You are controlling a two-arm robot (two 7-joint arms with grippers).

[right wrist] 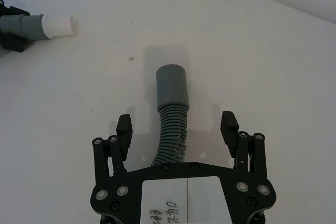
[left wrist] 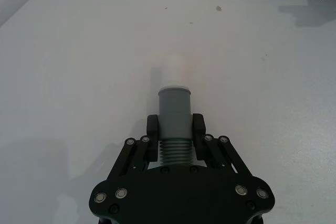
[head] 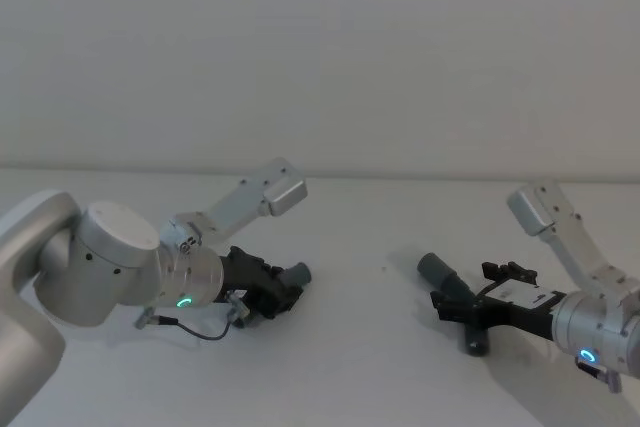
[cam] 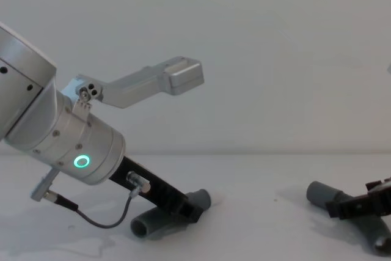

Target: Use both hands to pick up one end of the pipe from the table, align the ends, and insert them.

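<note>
My left gripper point(left wrist: 175, 129) is shut on one pipe piece point(left wrist: 174, 109) where its grey cuff meets the ribs. Its white tip point(left wrist: 176, 72) points away over the table point(head: 350, 377). In the head view this gripper point(head: 278, 289) is low at the left, with the cuff point(head: 298, 273) sticking out of it. The other pipe piece point(right wrist: 171, 129) lies on the table with its plain grey cuff point(right wrist: 171, 85) forward. My right gripper point(right wrist: 176, 124) is open and straddles its ribbed part, one finger on each side and apart from it. The head view shows that piece point(head: 440, 271) at the right.
The white table stretches bare between the two pipe pieces and behind them up to a plain pale wall. The left arm's silver wrist point(cam: 73, 145) with its green ring light and thin cable looms large at the left of the chest view.
</note>
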